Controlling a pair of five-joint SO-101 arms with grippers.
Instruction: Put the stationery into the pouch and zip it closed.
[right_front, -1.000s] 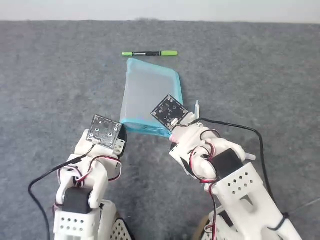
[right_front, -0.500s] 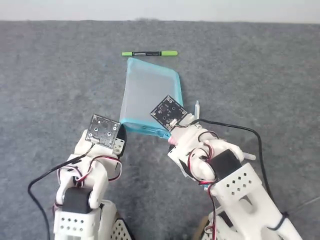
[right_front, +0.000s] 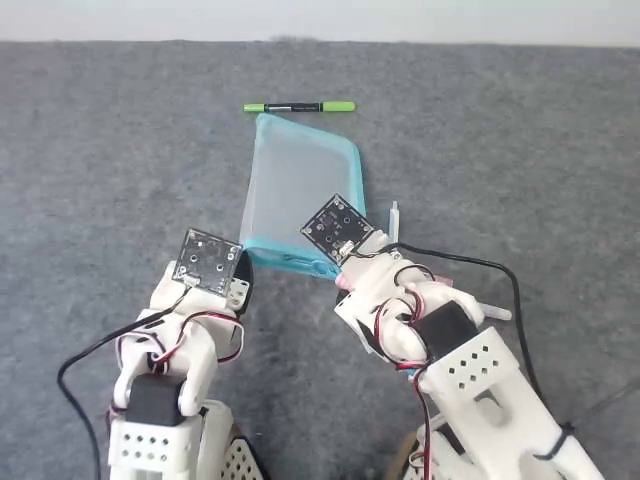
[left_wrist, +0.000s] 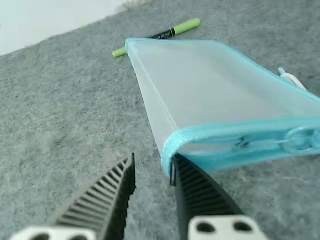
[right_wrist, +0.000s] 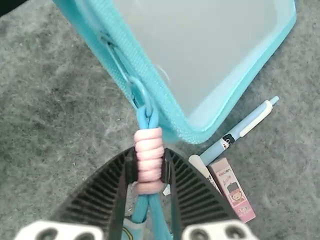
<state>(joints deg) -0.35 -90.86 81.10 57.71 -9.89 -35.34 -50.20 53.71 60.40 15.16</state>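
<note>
- One pouch (right_front: 300, 185), pale with teal edging, lies in the middle of the grey surface (right_front: 110, 150), its zip edge nearest the arms and raised off the surface.
- One green marker (right_front: 298, 106) lies just beyond the pouch's far edge, outside it and not touching.
- One blue pen (right_wrist: 241, 131) lies on the surface just beside the pouch's right edge.
- One pink eraser (right_wrist: 232, 196) lies next to the pen's near end; a white piece between them is too hidden to name.
- The right fingers (right_wrist: 100, 200) are clenched on the pink coiled pull (right_wrist: 148, 160), which hangs from the zip slider at the pouch's near right corner.
- The left fingers (left_wrist: 112, 192) are only slightly apart, grasping nothing, at the pouch's near left corner; I cannot tell whether one touches it.
- In the high view the right wrist covers that near right corner and most of the pen; one black cable (right_front: 470, 262) loops over the arm.
</note>
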